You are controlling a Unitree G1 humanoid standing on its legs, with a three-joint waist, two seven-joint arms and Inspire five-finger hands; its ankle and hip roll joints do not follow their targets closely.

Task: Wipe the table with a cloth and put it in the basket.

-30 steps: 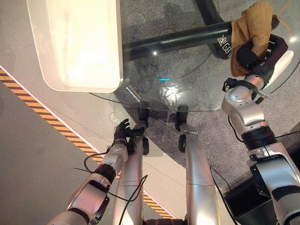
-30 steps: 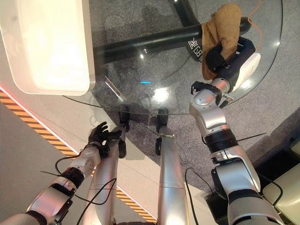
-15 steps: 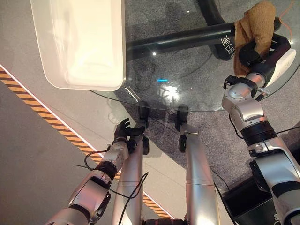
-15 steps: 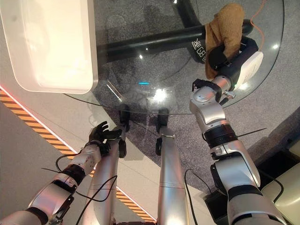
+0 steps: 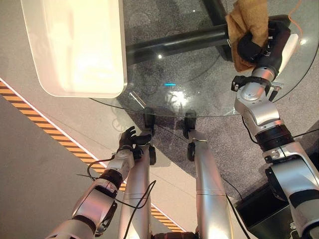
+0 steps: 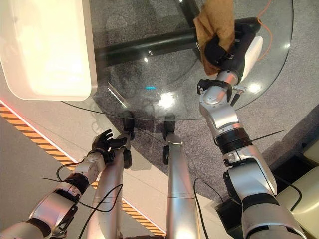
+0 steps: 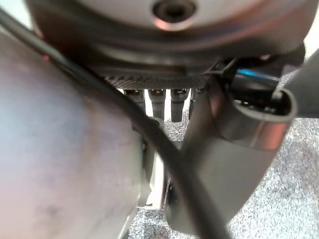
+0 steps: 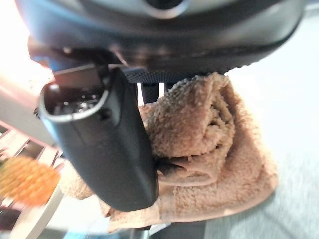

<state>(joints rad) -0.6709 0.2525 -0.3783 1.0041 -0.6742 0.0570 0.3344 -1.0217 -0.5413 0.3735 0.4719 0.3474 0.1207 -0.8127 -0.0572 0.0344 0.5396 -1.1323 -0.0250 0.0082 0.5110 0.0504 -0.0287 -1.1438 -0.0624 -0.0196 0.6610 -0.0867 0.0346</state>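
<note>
A tan terry cloth (image 5: 247, 26) is bunched above the round glass table (image 5: 199, 74) at its far right. My right hand (image 5: 262, 44) is shut on the cloth, thumb and fingers curled round its folds (image 8: 199, 144), holding it above the glass. The white basket (image 5: 75, 45) stands on the table's left part, its inside brightly lit. My left hand (image 5: 128, 139) hangs low beside the table's near edge, below the glass, fingers relaxed and holding nothing.
Black table legs (image 5: 174, 45) show through the glass over grey carpet. An orange and black striped floor line (image 5: 45, 139) runs along the left. A dark box (image 5: 259, 209) sits on the floor at lower right.
My right hand has moved the cloth toward the left and farther across the glass. The left hand has stayed in place.
</note>
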